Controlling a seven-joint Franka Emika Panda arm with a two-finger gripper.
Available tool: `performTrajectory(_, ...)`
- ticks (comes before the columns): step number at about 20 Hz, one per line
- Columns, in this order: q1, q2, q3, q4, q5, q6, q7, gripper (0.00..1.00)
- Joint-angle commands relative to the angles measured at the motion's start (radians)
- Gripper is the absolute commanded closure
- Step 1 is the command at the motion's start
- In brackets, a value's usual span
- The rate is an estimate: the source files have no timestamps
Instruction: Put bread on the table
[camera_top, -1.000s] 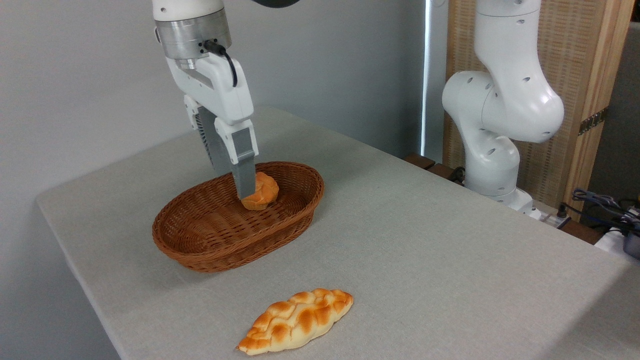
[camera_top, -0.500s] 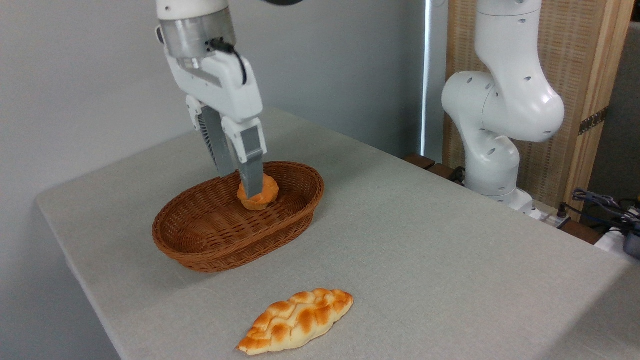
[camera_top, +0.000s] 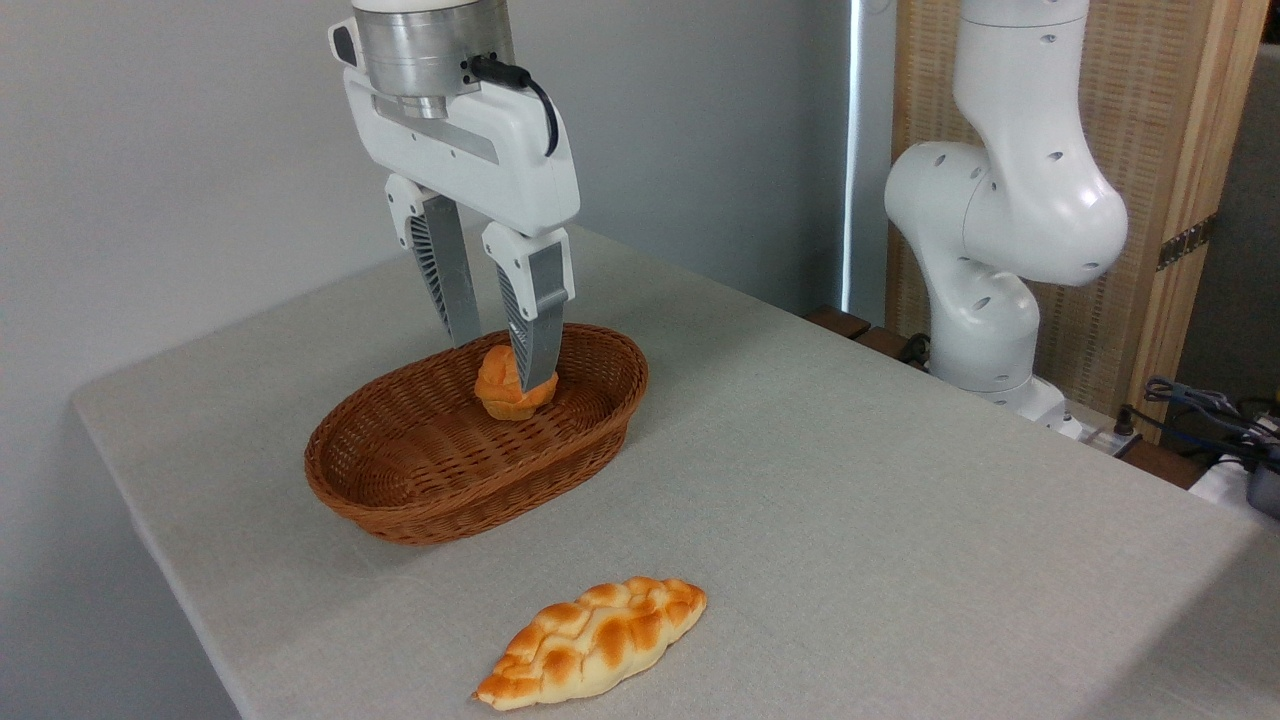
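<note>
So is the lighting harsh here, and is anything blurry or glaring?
In the fixed camera view the light is soft and even: the basket and braided loaf cast only faint shadows on the table. A bright strip glares beside the wooden panel; the gripper looks sharp.

no readable text anywhere in this shot, no labels, brands, numbers or signs. the white arm casing at the upper right of the frame is plain, and so is the pincer housing at the upper left. nothing is printed on the bench cloth, the wicker basket or the loaves. the wooden panel on the right edge and the grey wall behind carry no writing either.
</note>
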Motion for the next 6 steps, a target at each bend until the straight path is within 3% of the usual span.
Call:
performTrajectory(1, -0.035, -0.008, 0.038, -0.003, -0.008, -0.018, -0.001, 0.0)
performTrajectory(6, -0.03, -0.008, 0.037, -0.003, 0.018, -0.016, 0.002, 0.0)
